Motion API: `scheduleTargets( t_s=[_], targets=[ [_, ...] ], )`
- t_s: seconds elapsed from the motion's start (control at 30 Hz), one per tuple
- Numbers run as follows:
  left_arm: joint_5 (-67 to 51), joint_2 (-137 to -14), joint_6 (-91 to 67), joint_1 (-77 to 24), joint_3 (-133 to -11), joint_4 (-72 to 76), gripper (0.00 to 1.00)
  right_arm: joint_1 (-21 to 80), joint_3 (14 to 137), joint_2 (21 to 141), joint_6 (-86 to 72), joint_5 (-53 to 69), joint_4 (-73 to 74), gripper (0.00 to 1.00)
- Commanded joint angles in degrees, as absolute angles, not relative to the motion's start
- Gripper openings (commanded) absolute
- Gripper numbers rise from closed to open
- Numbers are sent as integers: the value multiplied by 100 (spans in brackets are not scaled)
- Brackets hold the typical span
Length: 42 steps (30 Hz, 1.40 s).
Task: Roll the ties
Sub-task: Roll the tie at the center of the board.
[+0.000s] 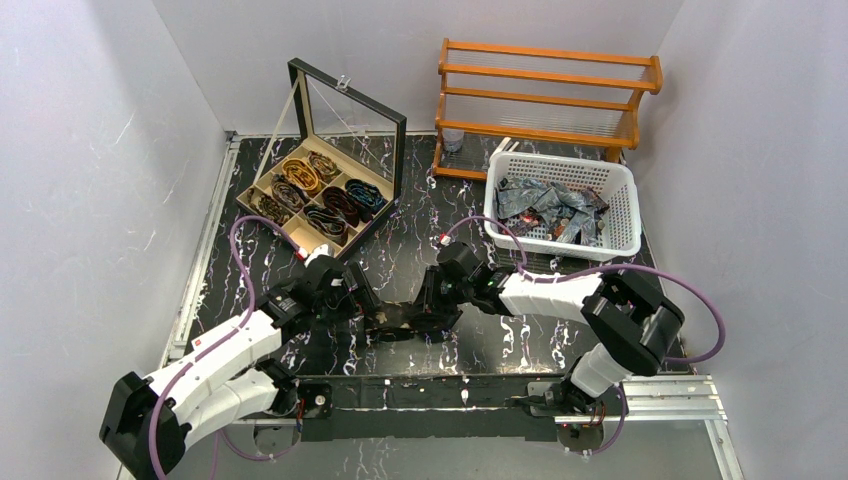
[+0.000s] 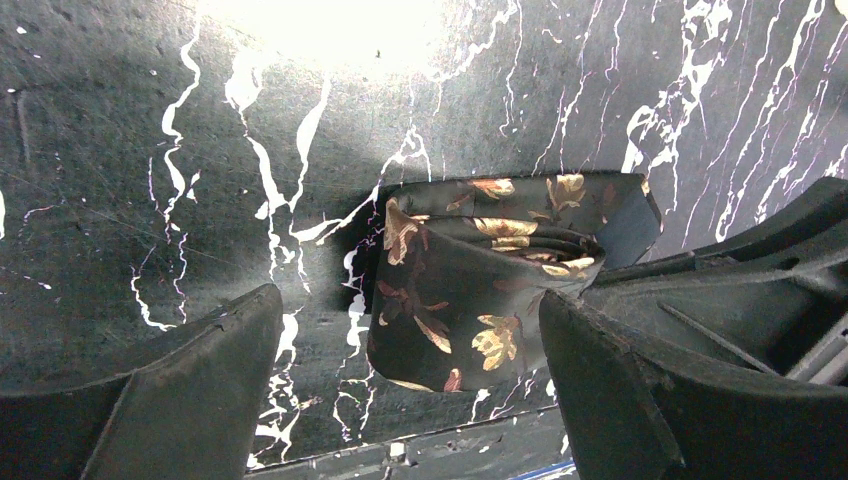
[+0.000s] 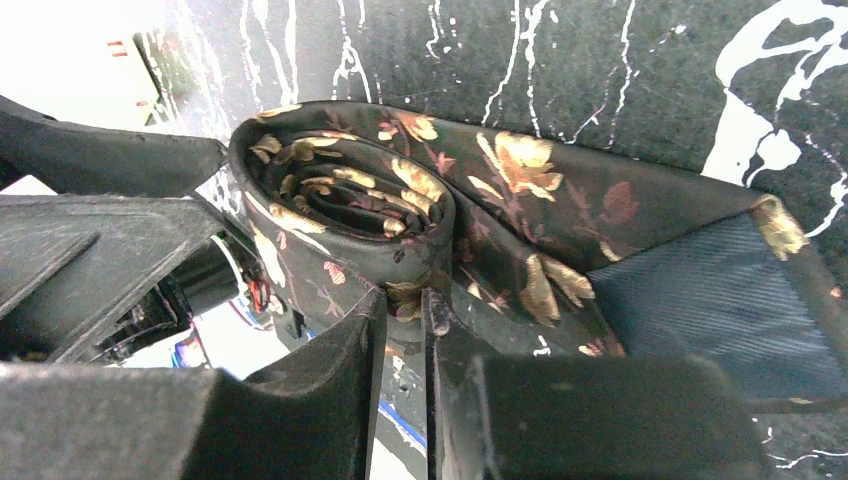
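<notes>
Top external shows the black marbled tabletop (image 1: 520, 345) carrying a wooden rack (image 1: 545, 95) along its far edge. A white basket (image 1: 628, 200) of loose ties (image 1: 548, 205) sits toward the far right corner. A glass-lidded compartment box (image 1: 300, 235) sits toward the far left, its cells holding rolled ties (image 1: 325, 195). Both arms meet near the middle of the near edge, over the dark floral tie (image 3: 350, 190). It is wound into a tight coil, and its wide end (image 3: 700, 290) lies flat on the tabletop beside it, not yet wrapped. The left gripper (image 2: 410, 305) is spread wide with a finger on either side of the coil; whether either finger touches it I cannot tell. The right gripper (image 3: 405, 300) is pressed nearly together, pinching the coil's outer wrap at its edge. The step in hand looks like securing the coil so the last stretch can be wound on. To do it well, the right pinch should catch several layers, not just the outer one, or the spiral may spring loose. The left fingers should close gently across the coil, firm enough to stop it turning but not enough to crush it. The free end should be drawn taut and square before it wraps.
</notes>
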State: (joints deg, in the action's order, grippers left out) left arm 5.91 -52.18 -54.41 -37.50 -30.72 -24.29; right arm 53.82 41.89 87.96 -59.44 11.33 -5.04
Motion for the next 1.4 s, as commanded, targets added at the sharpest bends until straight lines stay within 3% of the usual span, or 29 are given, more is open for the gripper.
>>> scheduleTargets(
  t_s=[0.0,0.6,0.93,1.2,1.37],
  targets=[
    [400,-5093,-5391,-3731,-2826,-2189,96,5230,4243,8970,-5922,1366,-743,24],
    [-547,-4554,-5945,-3735,-1742,-574,95,4993,4177,9523,-5877,1837,-1108,24],
    [-627,-4876,-5593,-3735,-1558,-155,93,4911,4199,9711,-5889,1957,-1110,24],
    [-545,-5217,-5490,-3728,-1572,287,88,4843,4219,9865,-5915,2081,-1140,24],
    [-657,-5339,-5533,-3735,-1496,655,79,4816,4243,9896,-5915,2107,-1143,24]
  ],
)
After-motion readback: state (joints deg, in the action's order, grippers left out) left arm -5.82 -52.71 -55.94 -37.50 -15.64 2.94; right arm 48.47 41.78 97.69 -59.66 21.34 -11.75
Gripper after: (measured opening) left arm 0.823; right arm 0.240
